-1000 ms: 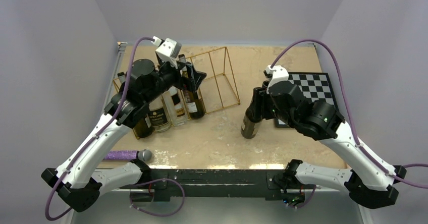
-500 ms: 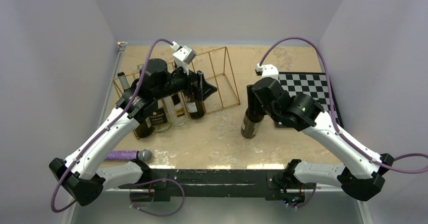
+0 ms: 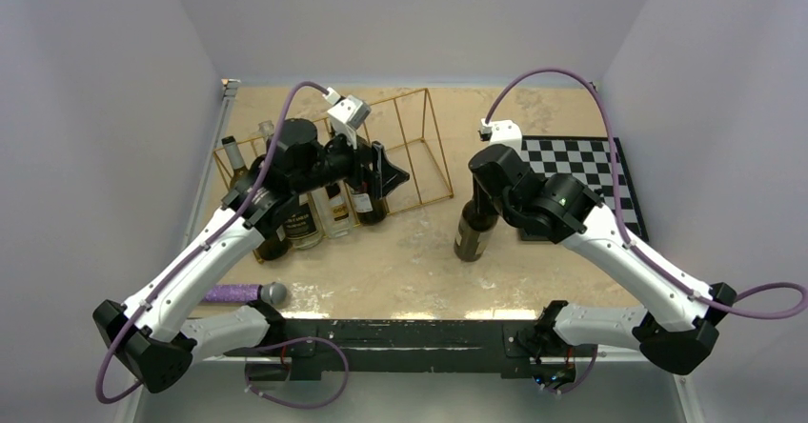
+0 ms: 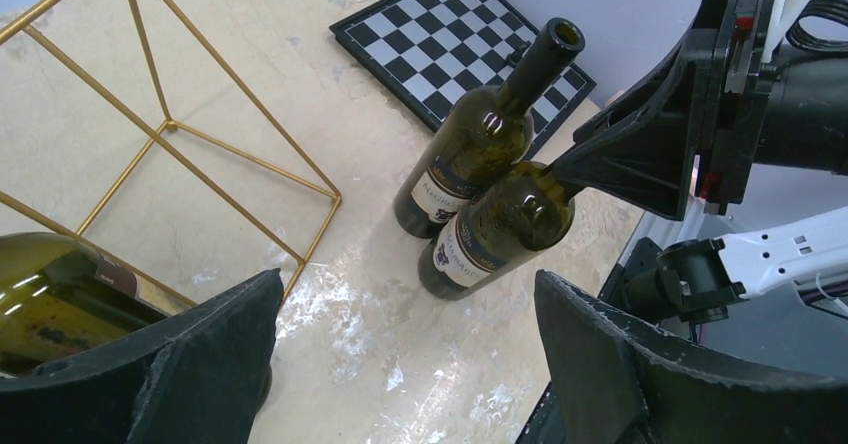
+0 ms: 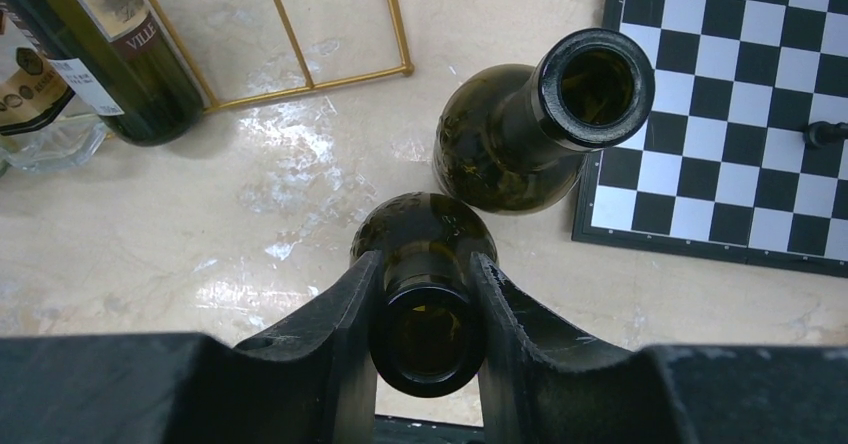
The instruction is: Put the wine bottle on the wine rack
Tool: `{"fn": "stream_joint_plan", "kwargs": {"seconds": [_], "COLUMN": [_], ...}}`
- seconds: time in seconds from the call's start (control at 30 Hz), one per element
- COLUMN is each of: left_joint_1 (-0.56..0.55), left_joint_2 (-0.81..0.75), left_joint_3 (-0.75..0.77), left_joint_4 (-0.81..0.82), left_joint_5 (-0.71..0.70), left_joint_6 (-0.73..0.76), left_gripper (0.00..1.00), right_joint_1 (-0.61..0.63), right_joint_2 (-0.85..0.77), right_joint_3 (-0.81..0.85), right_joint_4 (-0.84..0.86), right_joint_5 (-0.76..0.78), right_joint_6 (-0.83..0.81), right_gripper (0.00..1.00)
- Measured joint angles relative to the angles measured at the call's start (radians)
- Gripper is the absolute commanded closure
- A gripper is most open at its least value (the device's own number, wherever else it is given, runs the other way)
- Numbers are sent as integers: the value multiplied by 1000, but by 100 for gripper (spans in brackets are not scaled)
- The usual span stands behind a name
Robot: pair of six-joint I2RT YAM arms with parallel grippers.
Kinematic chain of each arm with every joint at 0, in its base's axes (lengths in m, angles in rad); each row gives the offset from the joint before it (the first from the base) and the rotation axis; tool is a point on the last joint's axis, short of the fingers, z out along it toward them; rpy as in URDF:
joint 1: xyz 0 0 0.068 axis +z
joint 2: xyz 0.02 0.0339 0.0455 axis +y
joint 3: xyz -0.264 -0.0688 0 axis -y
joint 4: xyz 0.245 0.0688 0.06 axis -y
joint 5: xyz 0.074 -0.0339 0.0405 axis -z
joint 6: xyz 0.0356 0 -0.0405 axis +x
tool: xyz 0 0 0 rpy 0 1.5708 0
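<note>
1. Wine bottle (image 5: 425, 226): dark green, open mouth, upright on the table (image 3: 410, 251), right of centre. R gripper (image 5: 428, 299) clamps its neck just under the lip, w/ fingers (image 5: 350, 304) flush on both sides.
2. Second bottle (image 5: 505, 154), same kind, stands just beside it on the far-right side. Can't tell if the bodies touch. Its base is at the chessboard (image 3: 610, 161) left edge.
3. Chessboard lies by the table's right edge, close to the wall. One small dark piece (image 5: 825, 134) sits on it.
4. Wine rack (image 4: 167, 124): gold wire, left of centre toward the far edge. A stretch of bare tabletop runs btwn its right end and the two upright bottles.
5. L gripper (image 4: 408, 284): spread wide, holding nothing, hovering over the rack's right part.
6. Counts:
   - 2 upright bottles
   - 4 racked bottles (image 3: 301, 225) seen in the left slots, w/ the L arm hiding parts
   - 1 rack
   - 1 chessboard
   - 1 purple-handled microphone (image 3: 243, 293) near the front-left edge
7. Walls stand close on the left, far and right sides of the table.
</note>
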Motion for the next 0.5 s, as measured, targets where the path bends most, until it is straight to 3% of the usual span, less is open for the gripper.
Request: {"fn": "stream_joint_plan", "kwargs": {"seconds": [0.23,0.5], "left_joint_1": [0,-78], "left_joint_2": [-40,-30], "left_joint_3": [-72,-91], "left_joint_4": [32,69], "left_joint_5": [88,292], "left_joint_6": [19,73], "left_gripper": [1,1], "right_joint_1": [-1,3], "right_joint_2": [-31,-116], "right_joint_3": [0,53], "right_joint_4": [8,23], "right_joint_5": [-87,-343], "right_joint_6": [-78,-177], "right_gripper": [100,100]}}
